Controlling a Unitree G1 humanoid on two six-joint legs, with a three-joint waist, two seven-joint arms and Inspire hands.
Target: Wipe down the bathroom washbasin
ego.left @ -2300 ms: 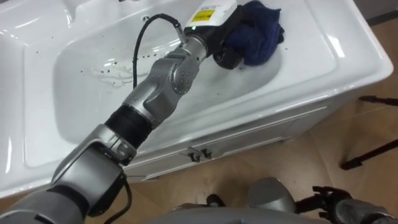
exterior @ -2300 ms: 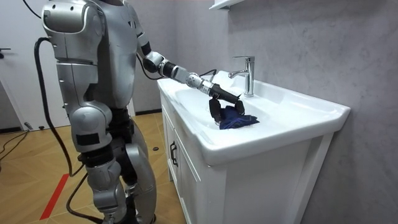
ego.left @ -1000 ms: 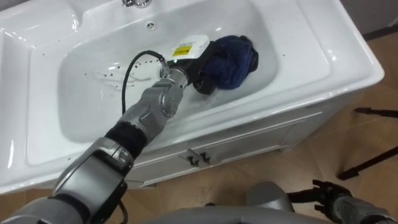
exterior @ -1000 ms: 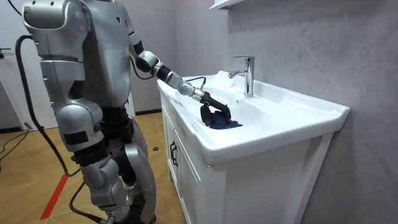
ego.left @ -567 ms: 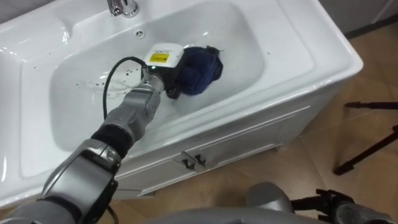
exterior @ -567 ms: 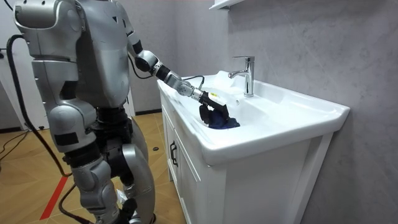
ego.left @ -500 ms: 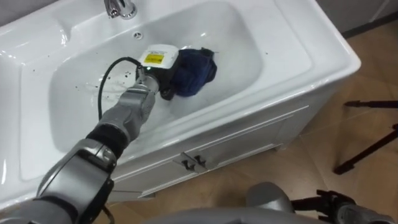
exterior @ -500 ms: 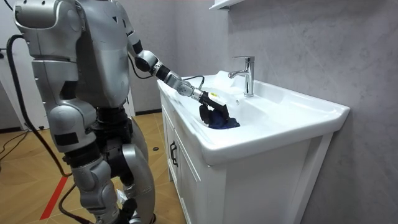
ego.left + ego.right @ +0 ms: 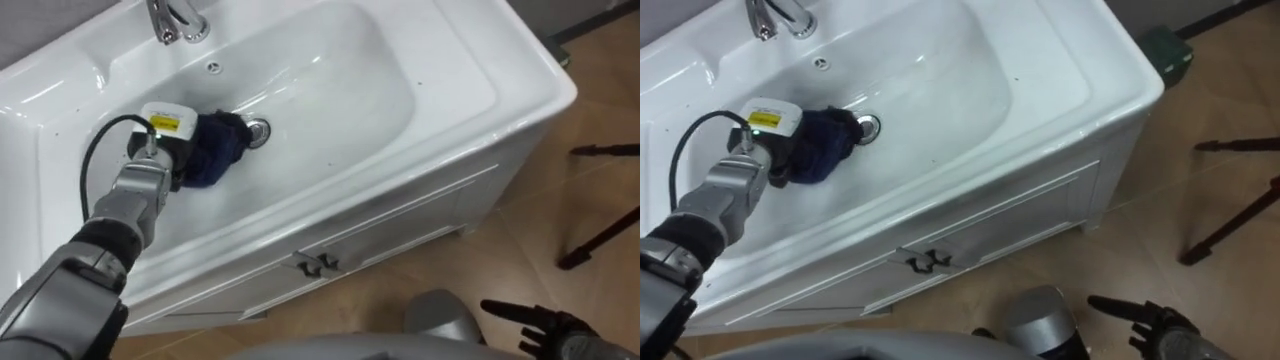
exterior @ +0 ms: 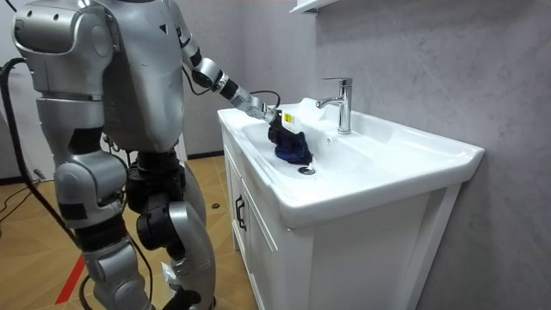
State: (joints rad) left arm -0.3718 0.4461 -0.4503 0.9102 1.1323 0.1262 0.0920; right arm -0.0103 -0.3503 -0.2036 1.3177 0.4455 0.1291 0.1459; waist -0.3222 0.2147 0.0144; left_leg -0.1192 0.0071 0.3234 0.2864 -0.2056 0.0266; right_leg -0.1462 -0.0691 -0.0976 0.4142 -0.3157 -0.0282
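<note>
Basin (image 9: 400, 90): left hand (image 9: 163, 152) grips cloth (image 9: 215, 152); eye views catch right hand (image 9: 535, 322).

The left hand (image 9: 170, 152) grips a dark blue cloth (image 9: 218, 150) in the white basin (image 9: 340, 80), just beside the drain (image 9: 258, 130).

Bright, even room light from overhead, white glare streaks on the glossy basin (image 9: 470, 60) rim and bowl, sheen on the chrome tap (image 10: 343, 103), soft shade down the cabinet (image 10: 258, 232) front, faint mottled shadow on the grey wall (image 10: 413, 69), wooden floor (image 9: 520, 240) evenly lit.
</note>
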